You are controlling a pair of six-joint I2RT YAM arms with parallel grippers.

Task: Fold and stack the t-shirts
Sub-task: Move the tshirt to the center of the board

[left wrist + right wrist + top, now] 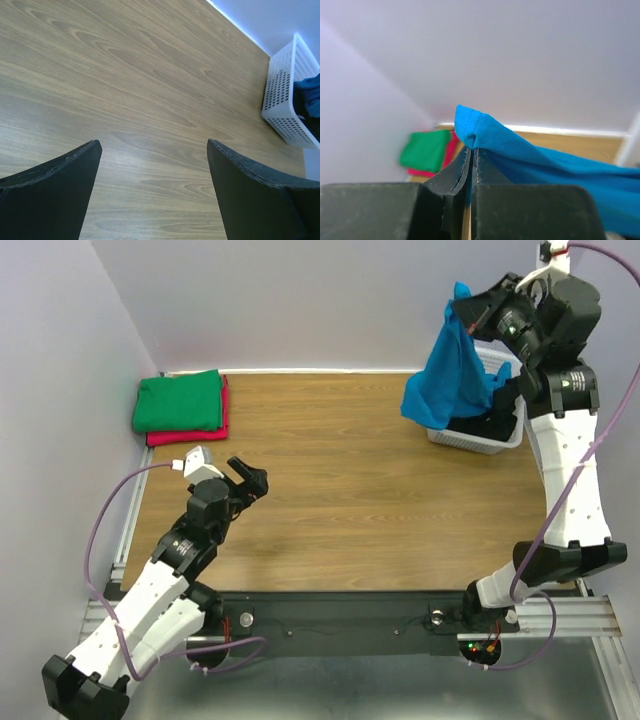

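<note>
Right tool [471, 150]: pinched shut on a hem of the blue shirt [452, 370], raised above the basket [478, 443].
Blue shirt: hanging from that grip, lower end reaching the basket's left rim.
Black cloth [492, 425]: inside the basket.
Left tool [152, 145]: spread wide, holding nothing, over bare tabletop [350, 480], well left of the basket.
Green shirt [180, 400]: folded, lying on the red shirt [190, 436], far left of the basket.

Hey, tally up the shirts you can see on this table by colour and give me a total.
turquoise-blue t-shirt: 1, hanging from the right gripper
green t-shirt: 1, folded, top of the stack
red-pink t-shirt: 1, folded, under the green one
black clothing in the white basket: at least 1, separate pieces cannot be told apart
Total: at least 4
</note>
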